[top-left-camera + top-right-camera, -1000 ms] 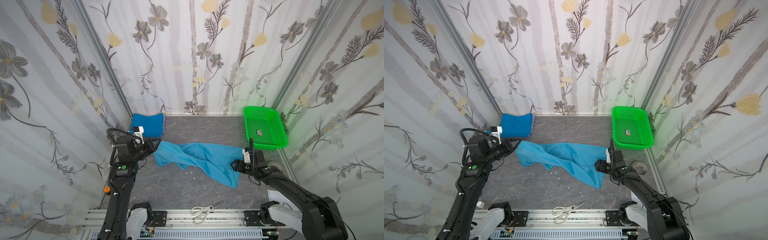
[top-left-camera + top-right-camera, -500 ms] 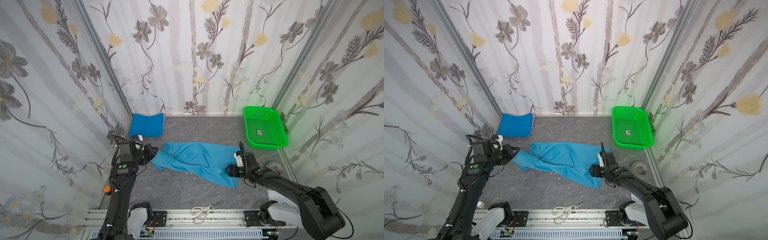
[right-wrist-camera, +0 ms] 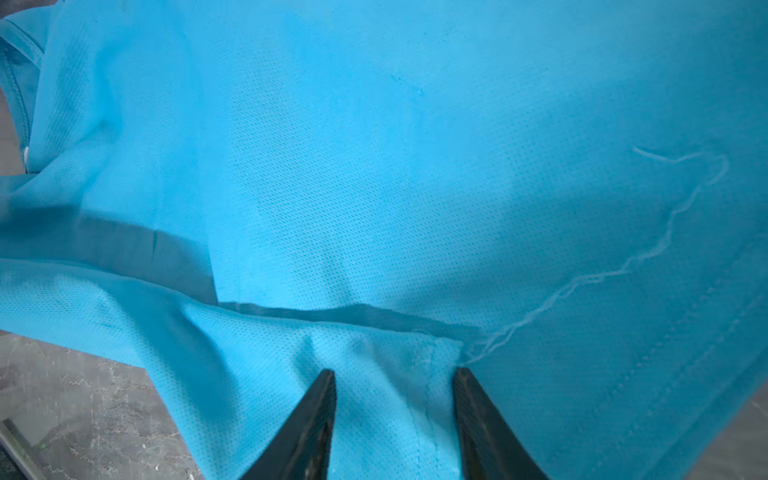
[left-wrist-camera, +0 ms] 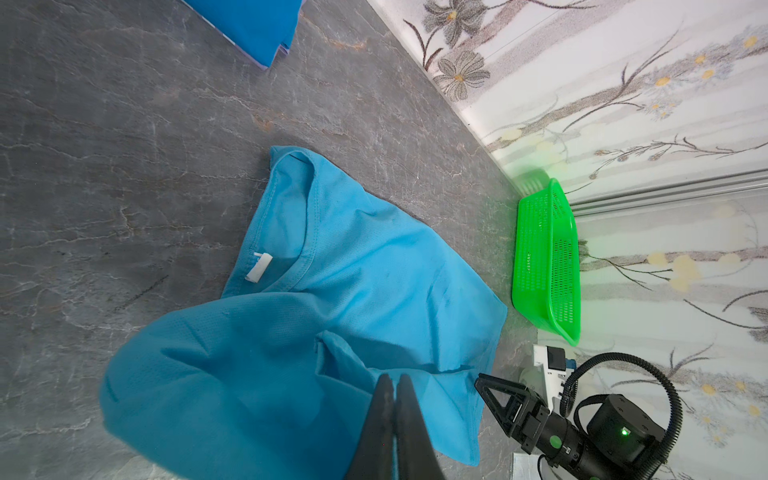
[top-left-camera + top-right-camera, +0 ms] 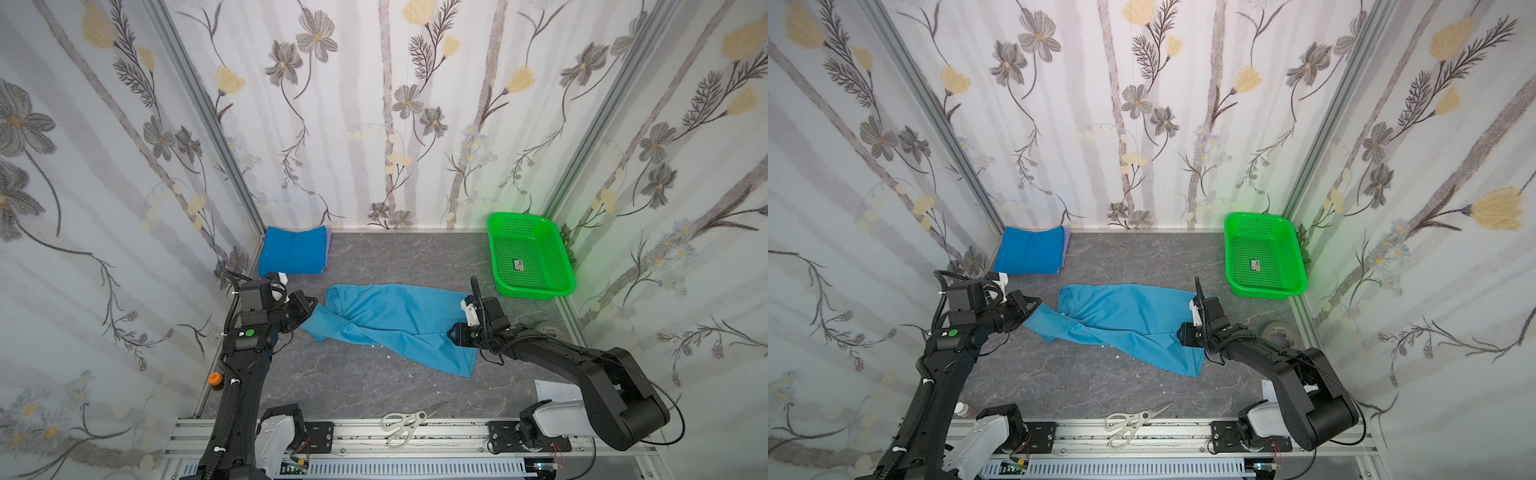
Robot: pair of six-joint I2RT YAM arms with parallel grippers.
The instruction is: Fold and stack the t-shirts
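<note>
Left tool (image 4: 394,380) pinching sky-blue t-shirt (image 5: 395,320), right tool (image 3: 394,372) parted over it, grey marbled tabletop (image 5: 395,257), floral walls (image 5: 374,104)

No wording can be read anywhere in these views. The small white neck label (image 4: 258,267) sewn inside the collar of the light sky-blue cloth t-shirt (image 4: 374,291), lying ahead of the left gripper (image 4: 394,379), shows no print that can be made out. The small dark sticker (image 5: 517,264) on the floor of the bright green perforated plastic basket (image 5: 536,291), beyond the right gripper (image 5: 453,333), is too small to read.
</note>
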